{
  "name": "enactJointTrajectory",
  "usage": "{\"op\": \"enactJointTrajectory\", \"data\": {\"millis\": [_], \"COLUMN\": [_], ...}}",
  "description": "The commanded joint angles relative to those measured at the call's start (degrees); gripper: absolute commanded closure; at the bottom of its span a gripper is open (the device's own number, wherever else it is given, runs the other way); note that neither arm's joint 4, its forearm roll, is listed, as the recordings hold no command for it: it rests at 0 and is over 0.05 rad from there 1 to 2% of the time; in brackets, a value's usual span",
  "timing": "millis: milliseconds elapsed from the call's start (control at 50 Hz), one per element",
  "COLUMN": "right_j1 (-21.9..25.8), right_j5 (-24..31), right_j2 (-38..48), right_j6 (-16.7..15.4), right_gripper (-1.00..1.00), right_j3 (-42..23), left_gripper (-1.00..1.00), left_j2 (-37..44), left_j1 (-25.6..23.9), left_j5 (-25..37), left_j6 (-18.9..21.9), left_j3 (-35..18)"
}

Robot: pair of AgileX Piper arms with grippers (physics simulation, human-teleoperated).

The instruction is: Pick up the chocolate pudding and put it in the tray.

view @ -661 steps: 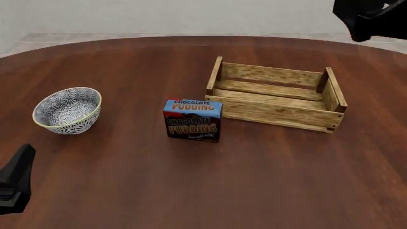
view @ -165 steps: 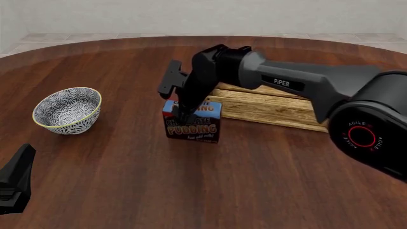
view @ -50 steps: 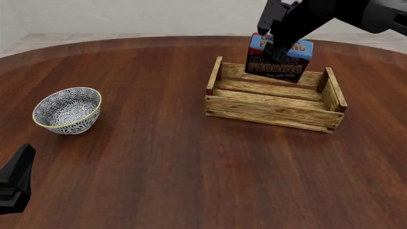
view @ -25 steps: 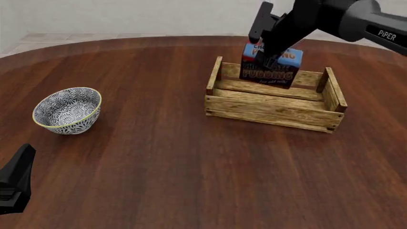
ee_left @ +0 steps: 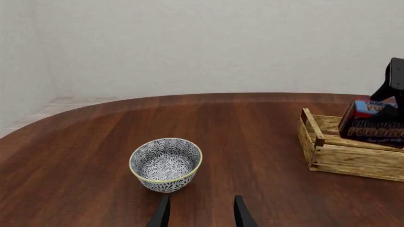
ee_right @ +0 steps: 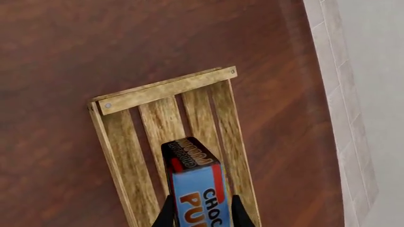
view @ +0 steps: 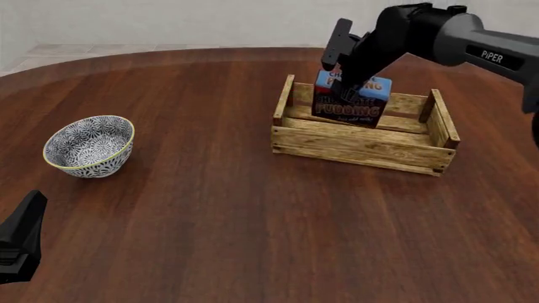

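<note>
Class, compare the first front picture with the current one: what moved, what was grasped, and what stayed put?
The right gripper took the chocolate pudding from the table and carried it right and away, lowering it into the tray, still gripped. The bowl, tray and left gripper stayed put.

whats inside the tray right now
The pudding, gripped by the right gripper, is held up over the tray, above bare slats. The pudding's bottom edge shows above the front wall, off the floor.
</note>
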Motion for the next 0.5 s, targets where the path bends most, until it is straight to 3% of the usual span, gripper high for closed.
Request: {"op": "enactJointTrajectory", "data": {"millis": [20, 500], "right_j1": [0.6, 1.1], "right_j5": [-1.2, -3.3], "right_j2": [0.5, 1.7], "right_j6": [1.7, 2.4], "right_gripper": [1.0, 1.0], "right_j3": [1.1, 3.3], "left_gripper": [-1.0, -1.0], "left_j2": [0.0, 0.0], "left_j1": [0.0, 0.0], "left_j5": [0.0, 0.0], "left_j6": [0.0, 0.0], "left_j3": [0.0, 0.0]}}
